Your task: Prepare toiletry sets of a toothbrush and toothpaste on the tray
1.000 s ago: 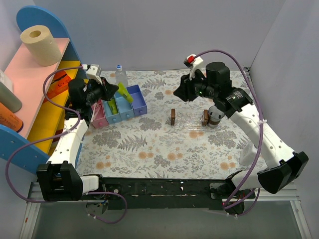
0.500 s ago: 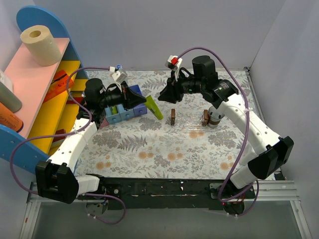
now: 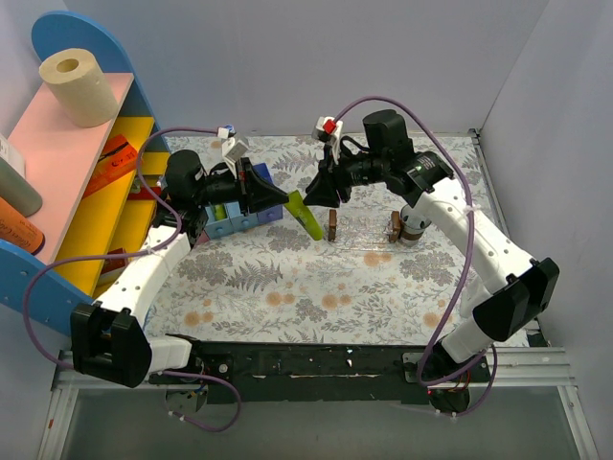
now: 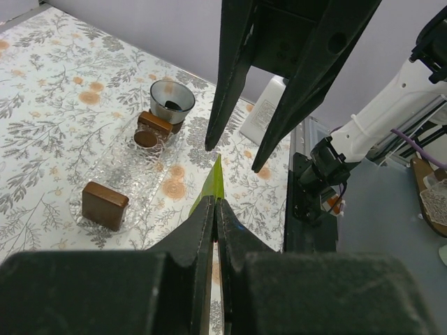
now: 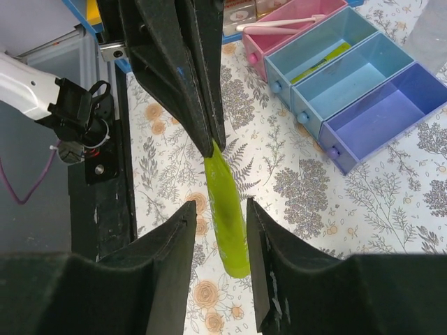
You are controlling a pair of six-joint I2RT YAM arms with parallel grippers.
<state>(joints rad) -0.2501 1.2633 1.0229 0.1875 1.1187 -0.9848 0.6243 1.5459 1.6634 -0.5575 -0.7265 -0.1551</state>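
Left claw is clamped on the flat edge of a toothpaste tube, holding it in the air just off the left end of the tray, with the tube slanting down toward the worktop. Right claw hangs by that same end of the tray with its fingers spread, one on each side of the tube. Farther left of the tray, the toothbrush lies in the pink drawer of the compartment box, and a second toothpaste tube lies in the blue drawer beside it.
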